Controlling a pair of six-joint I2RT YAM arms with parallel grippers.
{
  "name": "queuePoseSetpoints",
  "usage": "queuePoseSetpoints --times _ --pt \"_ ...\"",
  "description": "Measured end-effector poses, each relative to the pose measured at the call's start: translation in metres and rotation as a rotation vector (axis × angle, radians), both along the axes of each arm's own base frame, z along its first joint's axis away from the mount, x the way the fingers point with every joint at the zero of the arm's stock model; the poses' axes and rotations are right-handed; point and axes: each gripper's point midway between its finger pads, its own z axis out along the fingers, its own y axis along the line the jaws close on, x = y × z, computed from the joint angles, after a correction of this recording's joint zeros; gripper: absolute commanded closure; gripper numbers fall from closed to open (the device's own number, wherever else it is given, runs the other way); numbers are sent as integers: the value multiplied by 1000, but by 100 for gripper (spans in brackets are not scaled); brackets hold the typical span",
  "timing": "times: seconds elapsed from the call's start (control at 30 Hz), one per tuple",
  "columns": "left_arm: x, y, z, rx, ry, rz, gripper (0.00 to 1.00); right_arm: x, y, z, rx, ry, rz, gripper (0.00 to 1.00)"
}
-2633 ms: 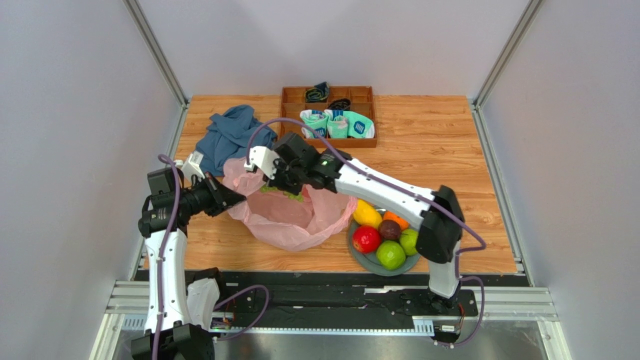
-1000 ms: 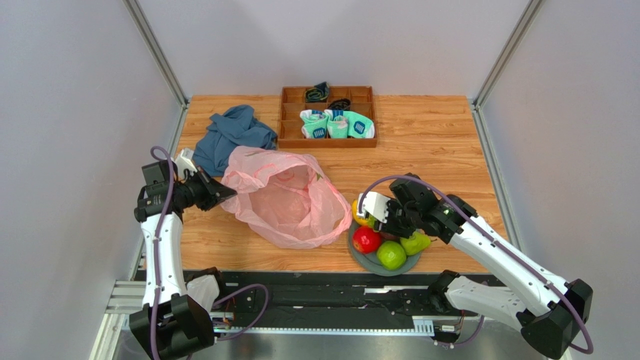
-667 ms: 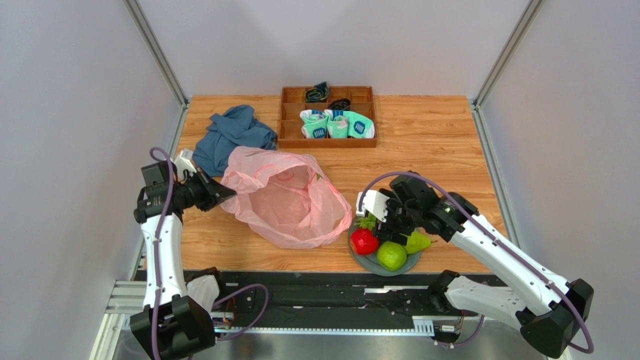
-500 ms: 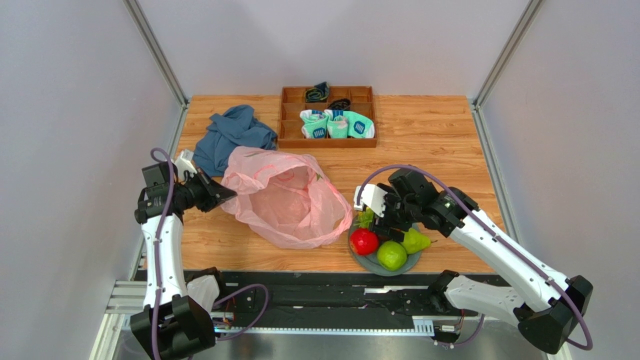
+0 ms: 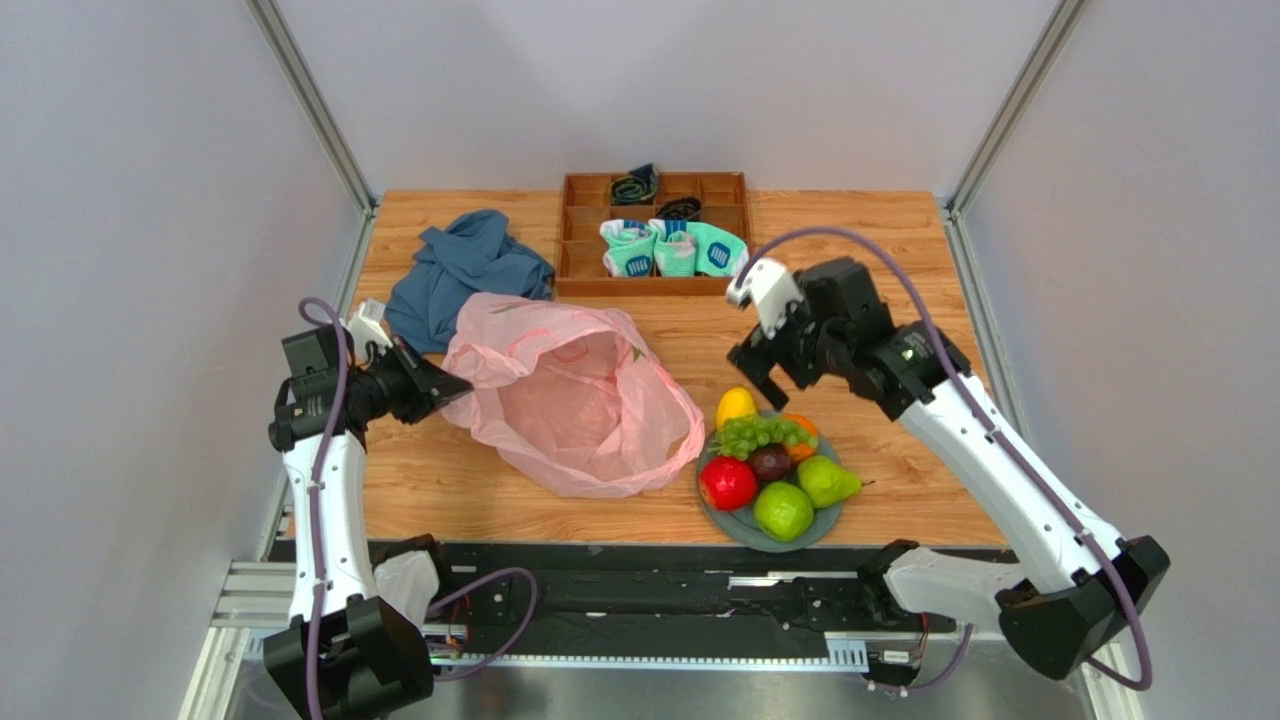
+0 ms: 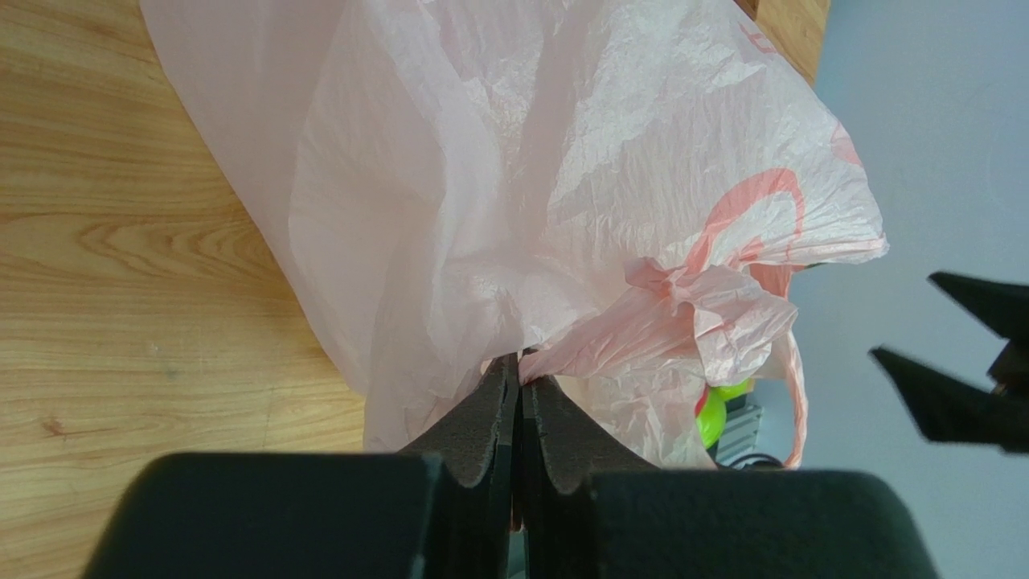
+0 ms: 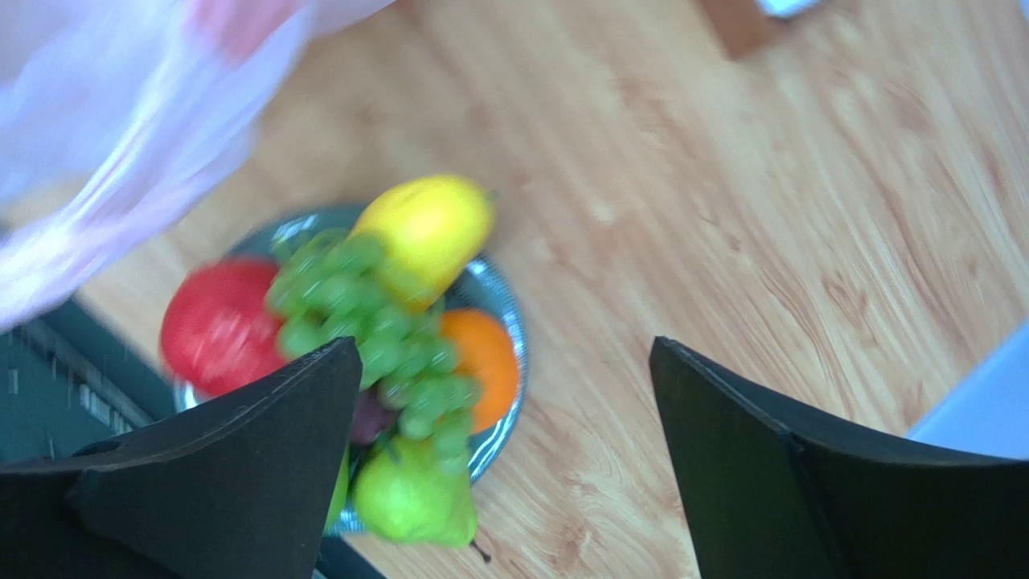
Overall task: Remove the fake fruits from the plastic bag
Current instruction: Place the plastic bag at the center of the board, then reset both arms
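Note:
The pink plastic bag (image 5: pixel 571 402) lies open on the wood table, and no fruit shows inside it. My left gripper (image 5: pixel 449 389) is shut on the bag's left rim, with the film (image 6: pixel 544 181) pinched between the closed fingertips (image 6: pixel 519 362). The fake fruits are heaped on a grey plate (image 5: pixel 720 516): lemon (image 5: pixel 735 405), green grapes (image 5: pixel 759 434), orange (image 5: pixel 804 437), plum (image 5: pixel 772 462), red apple (image 5: pixel 727 483), green apple (image 5: pixel 781 512) and pear (image 5: pixel 825 480). My right gripper (image 5: pixel 763 354) hangs open and empty above and beyond the plate. Its wrist view looks down on the grapes (image 7: pixel 362 314) and lemon (image 7: pixel 423 223).
A blue cloth (image 5: pixel 458 278) lies crumpled behind the bag at the back left. A wooden tray (image 5: pixel 657 192) at the back middle holds teal-and-white socks (image 5: pixel 676 248). The plate sits close to the table's near edge.
My right gripper opened over the plate, left the grapes on the other fruits, then rose and drew back toward the far side. The left gripper kept its hold on the bag.

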Motion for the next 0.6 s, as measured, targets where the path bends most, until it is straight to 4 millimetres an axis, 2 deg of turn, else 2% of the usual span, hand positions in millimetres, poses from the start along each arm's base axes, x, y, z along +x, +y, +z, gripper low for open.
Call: queuePoseSetpoints --times 0.03,0.07,0.1,0.17,0.27,0.4,0.47,0.6 --pt "0 0 0 1 -3 -1 67 14 -6 8 26 -15 -73 0" --pt "0 0 1 2 -6 -4 44 32 -15 17 54 -34 -159 0" --pt "0 0 1 0 -8 -6 2 45 -24 22 73 -46 -228 0" --pt "0 -1 2 5 -19 -18 1 73 -48 32 124 -57 -383 0" --pt "1 -1 8 10 -34 -23 1 103 -89 30 188 -39 -588 0" --pt "8 2 31 51 -110 -41 1 116 -136 14 238 5 -821 0" --pt "11 4 47 84 -160 -51 1 115 -144 6 249 16 -883 0" --pt "16 8 78 154 -261 -71 1 103 -141 -8 283 51 -931 0"
